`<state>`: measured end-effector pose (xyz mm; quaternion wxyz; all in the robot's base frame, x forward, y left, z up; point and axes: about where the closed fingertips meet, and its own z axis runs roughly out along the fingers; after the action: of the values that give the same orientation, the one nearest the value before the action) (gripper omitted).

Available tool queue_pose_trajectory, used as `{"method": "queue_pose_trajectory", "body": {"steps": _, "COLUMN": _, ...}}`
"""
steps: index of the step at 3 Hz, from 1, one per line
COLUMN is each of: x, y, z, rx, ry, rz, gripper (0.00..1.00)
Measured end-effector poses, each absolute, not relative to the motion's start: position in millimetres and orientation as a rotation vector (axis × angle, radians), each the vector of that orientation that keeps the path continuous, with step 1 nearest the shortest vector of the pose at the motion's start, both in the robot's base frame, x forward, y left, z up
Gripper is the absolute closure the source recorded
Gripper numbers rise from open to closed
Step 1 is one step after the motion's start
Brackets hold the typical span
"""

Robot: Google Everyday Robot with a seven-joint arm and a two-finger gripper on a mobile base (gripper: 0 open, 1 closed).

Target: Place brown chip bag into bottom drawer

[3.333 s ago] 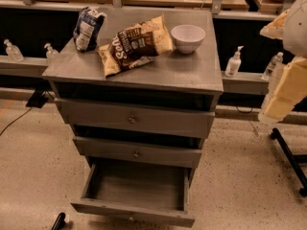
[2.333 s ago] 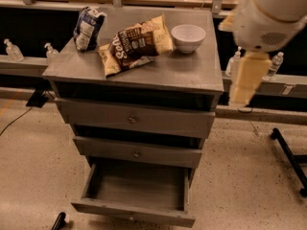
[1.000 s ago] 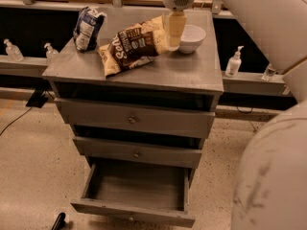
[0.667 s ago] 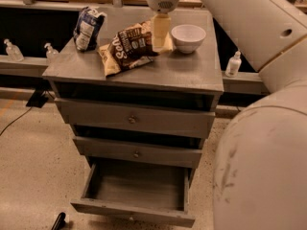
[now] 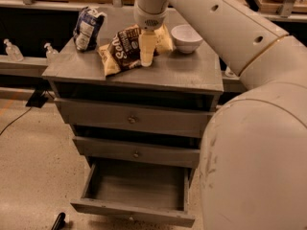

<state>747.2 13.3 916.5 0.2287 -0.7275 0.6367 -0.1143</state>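
Note:
The brown chip bag (image 5: 123, 50) lies on top of the grey cabinet (image 5: 187, 74), dark brown with white lettering and pale yellow ends. My gripper (image 5: 147, 60) points down over the bag's right half, its pale tip at the bag's front edge. The arm reaches in from the upper right and hides part of the bag. The bottom drawer (image 5: 136, 189) is pulled out and holds nothing.
A blue-and-white bag (image 5: 87, 28) stands at the cabinet top's back left. A white bowl (image 5: 186, 37) sits at the back right, close to the arm. The two upper drawers (image 5: 132, 120) with round knobs are shut. Small bottles (image 5: 12, 50) stand on a ledge at left.
My arm has swung in from the right side across the cabinet top, and the gripper has moved left and down from beside the bowl to over the brown chip bag.

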Motion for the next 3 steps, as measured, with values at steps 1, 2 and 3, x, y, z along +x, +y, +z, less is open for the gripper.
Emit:
{"method": "queue_pose_trajectory", "body": {"steps": 1, "x": 755.6, "y": 20.3, "z": 903.9, "rx": -2.01, "ry": 1.769, "rz": -0.34, "gripper": 0.0}}
{"method": "queue_pose_trajectory", "body": {"steps": 2, "x": 769.8, "y": 25.6, "z": 888.9, "rx": -2.025, "ry": 1.783, "rz": -0.381, "gripper": 0.02}}
{"method": "queue_pose_trajectory", "body": {"steps": 3, "x": 775.1, "y": 23.0, "z": 873.3, "rx": -2.059, "ry": 1.783, "rz": -0.405, "gripper": 0.25}}
